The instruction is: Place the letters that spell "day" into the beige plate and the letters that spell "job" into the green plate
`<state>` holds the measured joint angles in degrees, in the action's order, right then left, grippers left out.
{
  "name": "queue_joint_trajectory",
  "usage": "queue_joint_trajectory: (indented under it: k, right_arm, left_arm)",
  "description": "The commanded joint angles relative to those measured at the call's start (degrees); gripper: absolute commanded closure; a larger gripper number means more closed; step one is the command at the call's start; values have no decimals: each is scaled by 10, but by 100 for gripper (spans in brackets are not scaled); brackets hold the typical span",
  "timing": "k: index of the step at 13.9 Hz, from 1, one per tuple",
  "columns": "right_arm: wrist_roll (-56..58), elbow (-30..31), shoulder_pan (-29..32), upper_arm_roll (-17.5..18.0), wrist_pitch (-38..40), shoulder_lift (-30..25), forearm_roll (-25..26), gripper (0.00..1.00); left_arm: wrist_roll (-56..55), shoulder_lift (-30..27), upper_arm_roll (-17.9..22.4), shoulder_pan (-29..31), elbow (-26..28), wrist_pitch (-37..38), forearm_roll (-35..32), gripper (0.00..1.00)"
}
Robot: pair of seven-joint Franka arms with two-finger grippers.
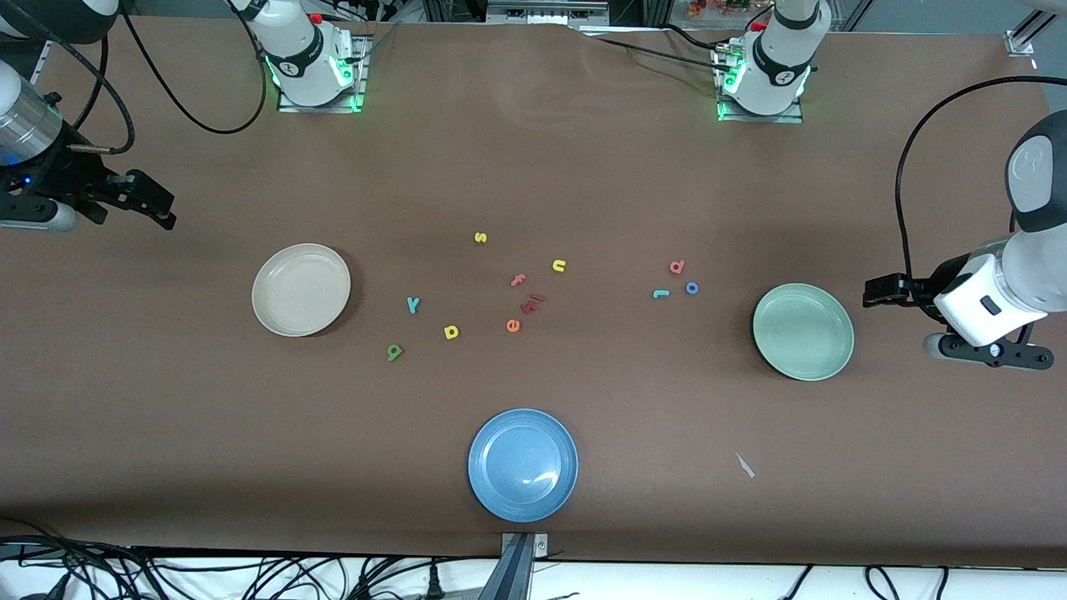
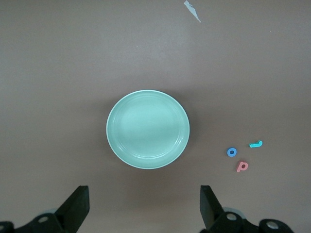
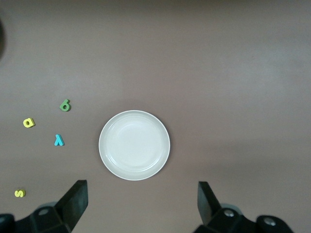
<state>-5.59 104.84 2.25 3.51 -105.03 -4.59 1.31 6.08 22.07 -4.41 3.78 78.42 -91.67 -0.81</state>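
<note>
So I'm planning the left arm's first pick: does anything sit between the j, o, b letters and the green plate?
Nothing visible does. The j, o and b lie beside the green plate with bare table between. The open left gripper hovers at the plate's outer edge.

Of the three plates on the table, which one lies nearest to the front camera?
The blue plate. It lies lowest in the front view, while the beige plate and the green plate sit farther back, toward the arms' ends.

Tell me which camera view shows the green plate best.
The left wrist view: the green plate sits mid-frame, seen from straight above, whole rim visible, empty. The front view shows it smaller, toward the left arm's end of the table, still unobstructed. The right wrist view shows only the beige plate, not the green one.
</note>
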Motion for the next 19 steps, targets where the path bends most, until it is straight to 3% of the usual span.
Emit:
queue_joint_trajectory:
  k: [1, 19]
  right_arm:
    - [-7, 9, -1, 1, 1, -10, 0, 0]
    - [-7, 5, -1, 3, -6, -1, 4, 0]
  left_arm:
    - [-2, -6, 3, -1, 6, -4, 11, 0]
    - [-2, -6, 3, -1, 7, -4, 11, 0]
